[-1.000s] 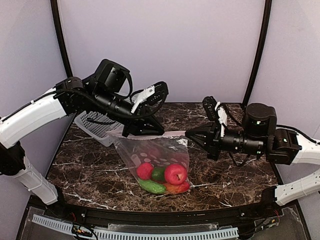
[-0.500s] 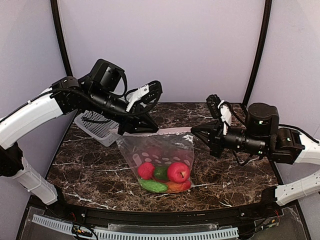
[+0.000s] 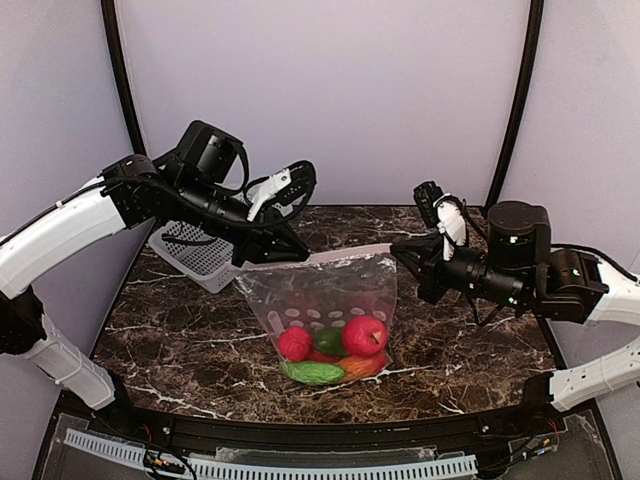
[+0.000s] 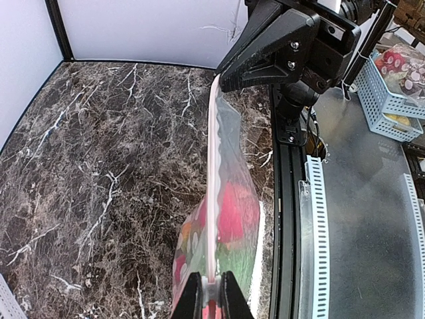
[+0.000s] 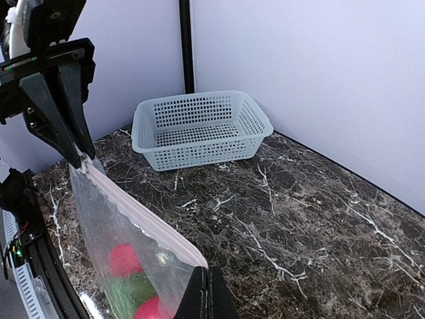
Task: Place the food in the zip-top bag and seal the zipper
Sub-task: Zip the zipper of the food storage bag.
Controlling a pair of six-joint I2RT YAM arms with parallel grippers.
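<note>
Dotted clear bag (image 3: 320, 295) hung upright between both arms over marble table (image 3: 180, 340), left claw (image 3: 247, 262) pinched tight on zipper strip (image 3: 335, 257) at its left end, right claw (image 3: 400, 250) clamped shut on the right end, toy food (image 3: 330, 350) heaped in bag's bottom, white basket (image 3: 190, 250) behind left.

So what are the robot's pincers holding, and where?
Both hold the zip-top bag by its zipper: the left pincer at one end, the right pincer at the other.

My left arm (image 3: 80, 225) reaches in from frame left, right arm (image 3: 590, 290) from frame right; jaws on both pinched shut, tips facing mid-frame.
</note>
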